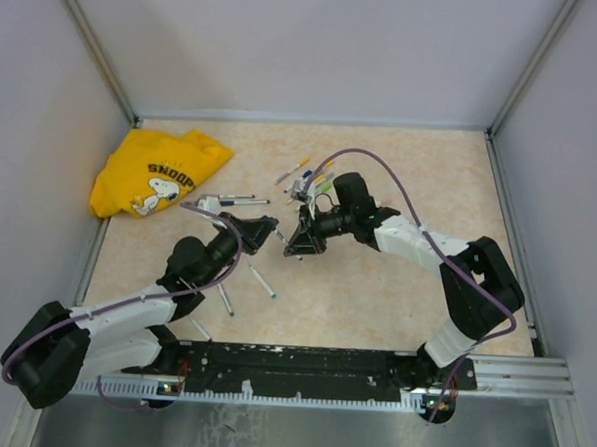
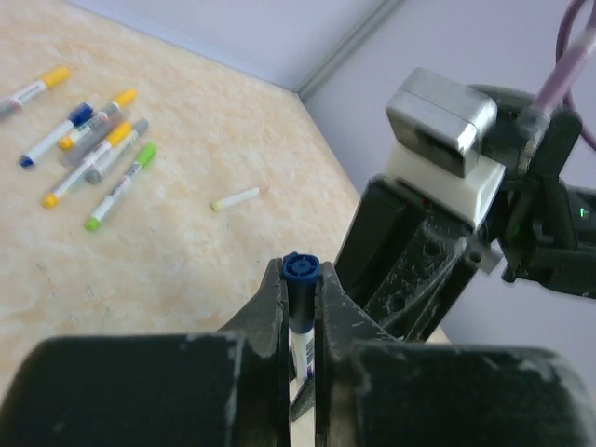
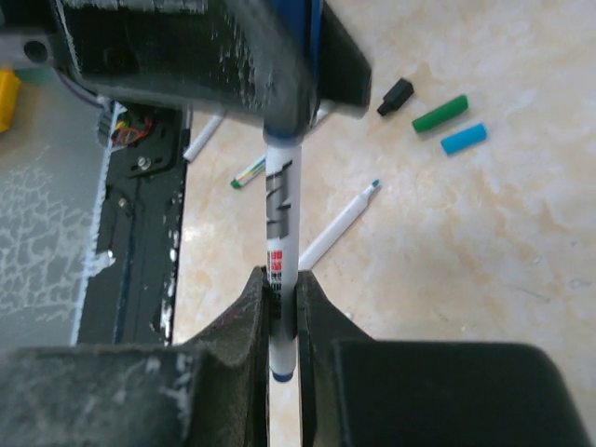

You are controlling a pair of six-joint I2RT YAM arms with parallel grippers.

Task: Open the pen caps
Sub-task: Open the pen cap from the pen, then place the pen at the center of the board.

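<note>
The right gripper (image 3: 282, 298), jaws closed, pinches a white pen (image 3: 282, 205) whose far end the left gripper (image 3: 284, 116) holds.

Overhead rear view; two close wrist views, same pen (image 3: 282, 214)

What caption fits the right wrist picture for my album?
The right gripper and left gripper pinch one pen between them; a black cap, green cap and blue cap lie loose on the table.

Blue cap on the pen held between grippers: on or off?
On: stubby blue plastic cap seated on white pen barrel, inside left gripper.
</note>
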